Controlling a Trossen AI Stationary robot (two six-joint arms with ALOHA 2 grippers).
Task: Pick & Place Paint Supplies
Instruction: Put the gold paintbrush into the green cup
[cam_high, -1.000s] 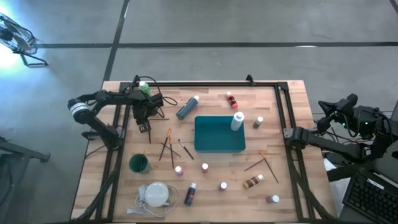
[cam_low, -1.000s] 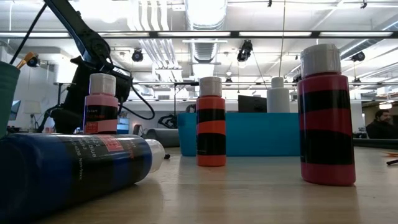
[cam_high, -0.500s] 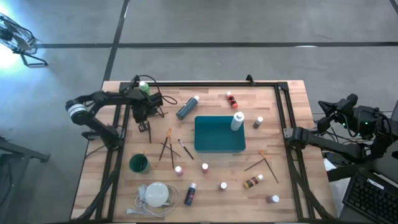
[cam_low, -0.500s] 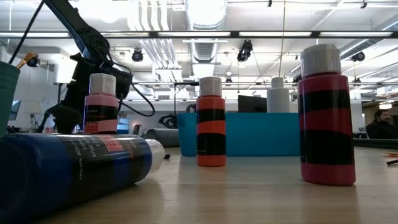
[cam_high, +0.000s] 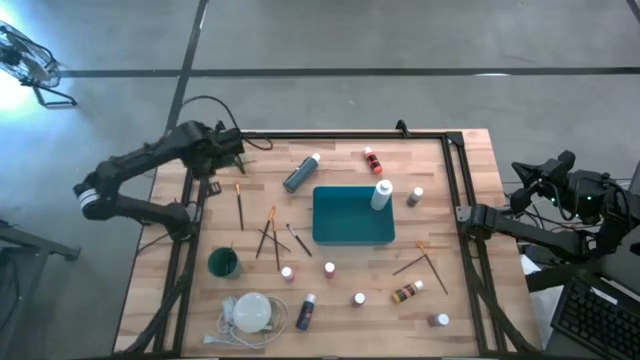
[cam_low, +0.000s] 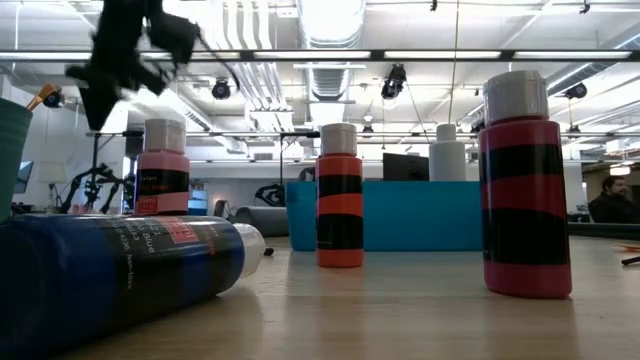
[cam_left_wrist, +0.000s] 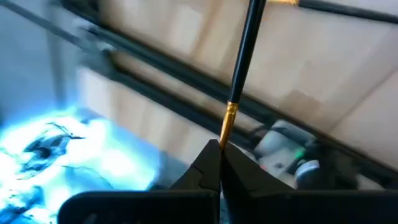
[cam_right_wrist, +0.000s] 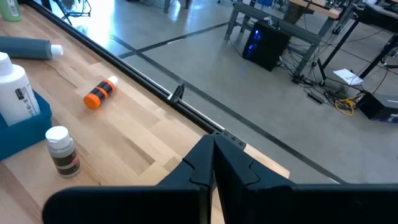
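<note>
Black-handled brush (cam_left_wrist: 244, 55) with a gold ferrule sits pinched between the left gripper (cam_left_wrist: 219, 163)'s closed fingers, raised above the wooden table (cam_high: 455, 210)'s far left corner. Paint bottles (cam_high: 301, 172) and the teal tray (cam_high: 352, 216) lie well apart from it. Right gripper (cam_right_wrist: 213, 163) rests closed, empty, off the table's right edge.

Teal tray (cam_high: 352, 215), green cup (cam_high: 223, 263), red/black-banded bottle (cam_low: 523, 185), black brush w/ gold ferrule (cam_left_wrist: 242, 65).
</note>
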